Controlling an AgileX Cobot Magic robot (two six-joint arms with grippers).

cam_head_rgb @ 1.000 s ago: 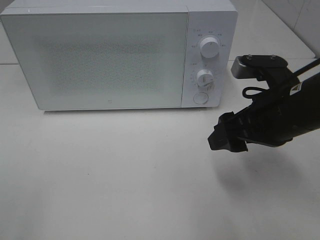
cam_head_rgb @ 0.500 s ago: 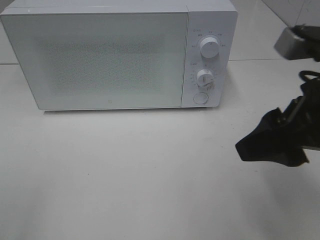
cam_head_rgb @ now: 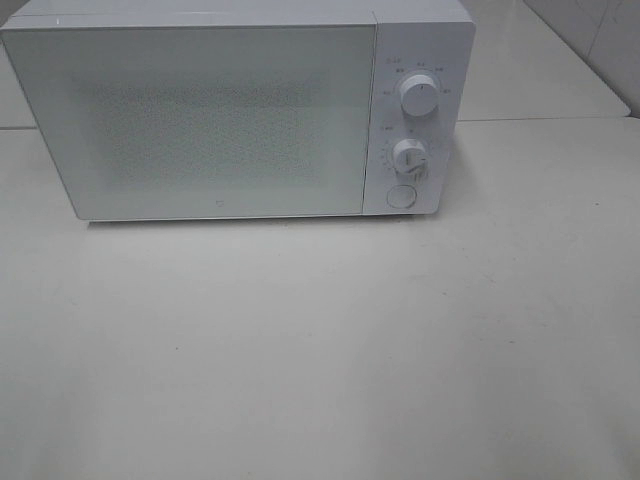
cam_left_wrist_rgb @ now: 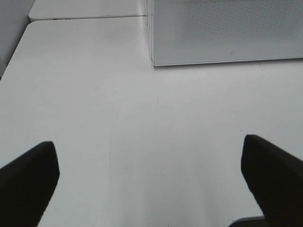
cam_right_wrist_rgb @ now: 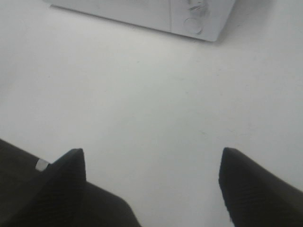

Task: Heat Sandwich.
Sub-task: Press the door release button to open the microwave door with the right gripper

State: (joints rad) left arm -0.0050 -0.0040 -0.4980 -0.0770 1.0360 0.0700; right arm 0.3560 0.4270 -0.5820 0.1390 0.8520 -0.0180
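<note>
The only container before me is the microwave (cam_head_rgb: 220, 110), which stands at the far side of the white desk (cam_head_rgb: 300, 350). Its door (cam_head_rgb: 200, 120) fills the left and middle of its front and is shut flush. The panel is frosted and speckled, so I cannot see what the cavity holds, and I cannot tell where the sandwich is, since no view shows it. To the right of the door is the control strip, with the upper dial (cam_head_rgb: 421, 96) on top, the lower dial (cam_head_rgb: 410, 154) under it and the round button (cam_head_rgb: 400, 196) at the foot. The high camera shows this whole front and a wide stretch of desk in front of it, but neither of my arms. The wrist cameras show what it does not. My left gripper (cam_left_wrist_rgb: 147, 141) hangs over the desk with its two dark fingers (cam_left_wrist_rgb: 28, 179) spread wide. Only pale desk shows between them and they hold nothing. That view catches just the lower left corner of the microwave and the bottom edge of the door, with none of the controls. My right gripper (cam_right_wrist_rgb: 152, 151) is also spread wide with nothing held, and bare desk lies between its fingers. Its view takes in the other end of the microwave, showing the bottom of the control strip with the round button and part of the lower dial, slightly blurred. Both grippers are well apart from the microwave.
</note>
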